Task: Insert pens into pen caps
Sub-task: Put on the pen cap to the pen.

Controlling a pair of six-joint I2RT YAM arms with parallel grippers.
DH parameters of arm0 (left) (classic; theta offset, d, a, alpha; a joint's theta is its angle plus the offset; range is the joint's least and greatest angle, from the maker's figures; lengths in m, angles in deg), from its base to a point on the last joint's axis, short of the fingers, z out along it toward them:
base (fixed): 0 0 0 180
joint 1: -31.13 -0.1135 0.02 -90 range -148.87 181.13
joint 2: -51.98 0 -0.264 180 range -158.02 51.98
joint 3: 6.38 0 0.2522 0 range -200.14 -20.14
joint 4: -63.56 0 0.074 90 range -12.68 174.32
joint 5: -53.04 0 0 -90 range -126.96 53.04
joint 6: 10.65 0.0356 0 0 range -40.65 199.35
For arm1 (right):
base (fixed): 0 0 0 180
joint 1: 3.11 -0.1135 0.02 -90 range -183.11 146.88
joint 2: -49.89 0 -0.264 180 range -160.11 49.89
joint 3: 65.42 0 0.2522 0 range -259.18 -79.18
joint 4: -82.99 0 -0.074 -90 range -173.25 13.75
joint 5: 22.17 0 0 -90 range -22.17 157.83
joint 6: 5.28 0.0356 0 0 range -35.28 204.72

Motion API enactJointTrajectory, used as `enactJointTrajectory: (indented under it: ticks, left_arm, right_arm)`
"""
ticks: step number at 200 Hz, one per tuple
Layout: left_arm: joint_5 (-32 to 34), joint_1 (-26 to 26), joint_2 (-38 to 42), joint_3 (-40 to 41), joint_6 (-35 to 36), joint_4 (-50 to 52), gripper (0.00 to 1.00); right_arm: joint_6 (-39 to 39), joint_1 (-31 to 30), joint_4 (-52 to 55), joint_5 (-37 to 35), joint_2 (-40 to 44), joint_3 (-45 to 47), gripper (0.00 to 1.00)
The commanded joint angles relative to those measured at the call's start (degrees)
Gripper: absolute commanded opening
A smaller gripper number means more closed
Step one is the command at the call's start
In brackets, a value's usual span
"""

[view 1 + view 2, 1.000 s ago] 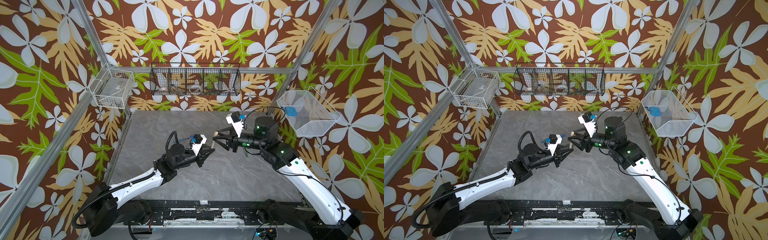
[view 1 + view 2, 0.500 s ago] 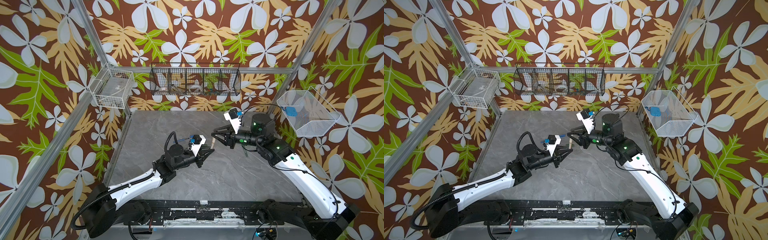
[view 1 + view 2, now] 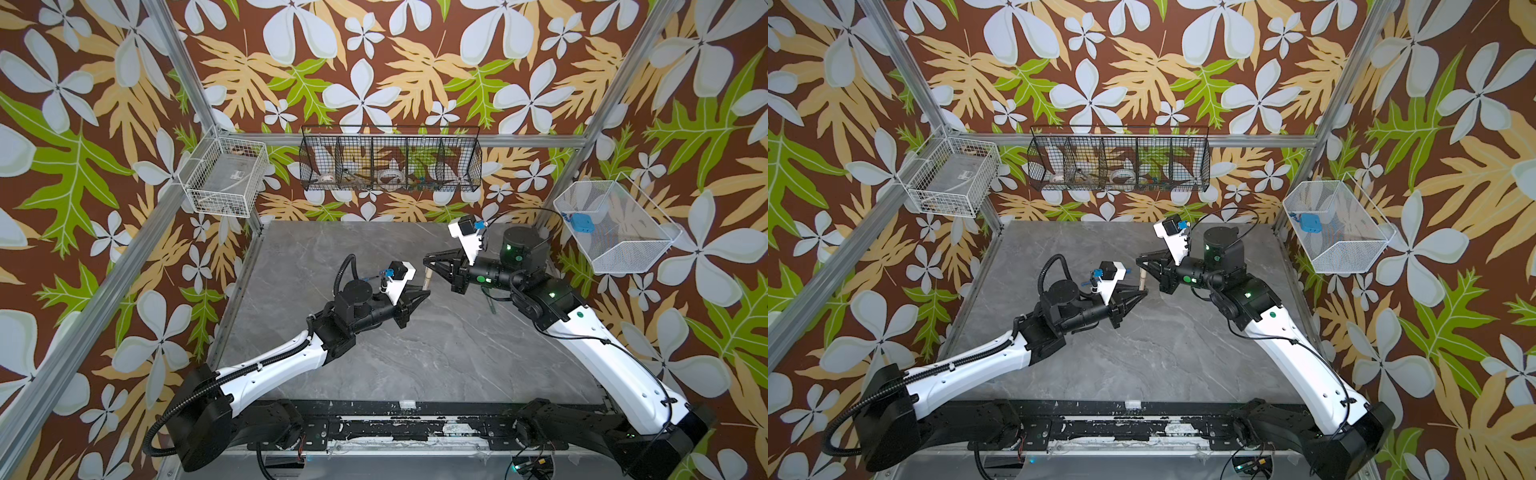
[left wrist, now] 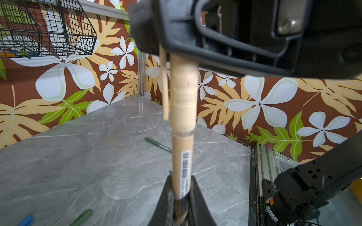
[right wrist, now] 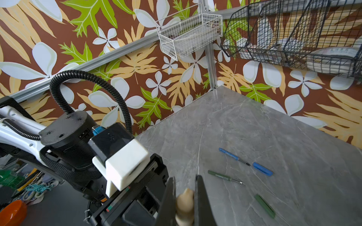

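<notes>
Around, floral walls [image 3: 374, 62]; marble tabletop [image 3: 436, 357], pens [image 5: 232, 156]

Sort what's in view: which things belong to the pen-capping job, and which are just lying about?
Job: tan pen in the left gripper; tan cap, on its end, in the right gripper; blue pen, blue cap, green pen, green cap on the table; second green pen.
Lying about: black wire basket, white wire basket, mesh basket with a blue object.

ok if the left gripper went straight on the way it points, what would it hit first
Probably the right gripper: in both top views the left gripper, shut on the tan pen, points at its black body. Height is unclear, so it might pass under.
</notes>
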State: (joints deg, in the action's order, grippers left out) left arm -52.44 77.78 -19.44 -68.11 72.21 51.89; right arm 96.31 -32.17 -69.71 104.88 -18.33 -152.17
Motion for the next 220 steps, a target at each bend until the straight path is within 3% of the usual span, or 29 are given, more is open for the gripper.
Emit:
enactJointTrajectory:
  ticks: [1, 154, 220]
  left_arm:
    - [1.2, 0.02, -0.46, -2.87, 1.42, -9.8, 0.0]
    - [2.66, 0.02, -1.21, -10.97, 5.91, -9.51, 0.0]
    - [3.5, -0.79, 0.65, -11.73, 4.45, -14.28, 0.0]
  right_arm:
    - [0.71, -0.21, 6.51, 0.83, -0.16, 0.87, 0.0]
    - [3.8, -0.21, 4.07, -1.89, 3.36, 12.52, 0.0]
    - [8.51, -0.21, -1.77, 2.34, 3.67, 19.08, 0.0]
